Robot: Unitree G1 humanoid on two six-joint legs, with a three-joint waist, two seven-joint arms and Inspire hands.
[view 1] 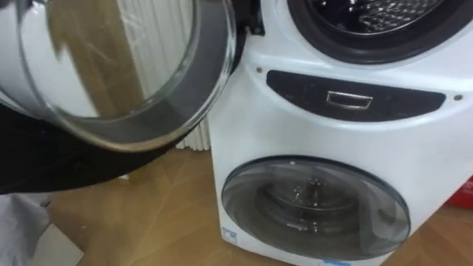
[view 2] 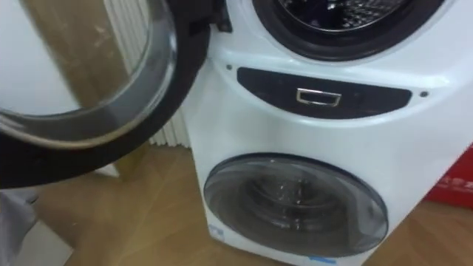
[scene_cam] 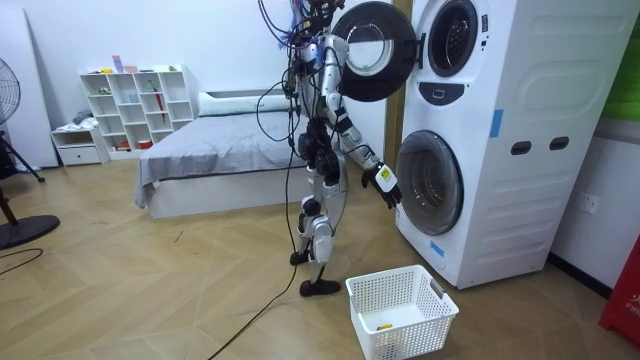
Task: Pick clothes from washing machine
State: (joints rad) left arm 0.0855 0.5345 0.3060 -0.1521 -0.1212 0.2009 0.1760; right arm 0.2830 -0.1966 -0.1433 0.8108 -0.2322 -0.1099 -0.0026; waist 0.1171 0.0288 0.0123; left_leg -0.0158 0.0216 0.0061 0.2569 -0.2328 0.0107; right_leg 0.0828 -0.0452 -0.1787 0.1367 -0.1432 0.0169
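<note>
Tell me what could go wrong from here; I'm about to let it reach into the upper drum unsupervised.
The open upper door hangs close by the robot's head, so leaning toward the drum might knock it. The basket sits on the floor close by its feet; a step could catch it. Anything pulled from that height may miss the basket.

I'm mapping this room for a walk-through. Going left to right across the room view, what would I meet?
Fan → white shelf unit → bed → open upper door → stacked washing machines → red item at the right edge.
</note>
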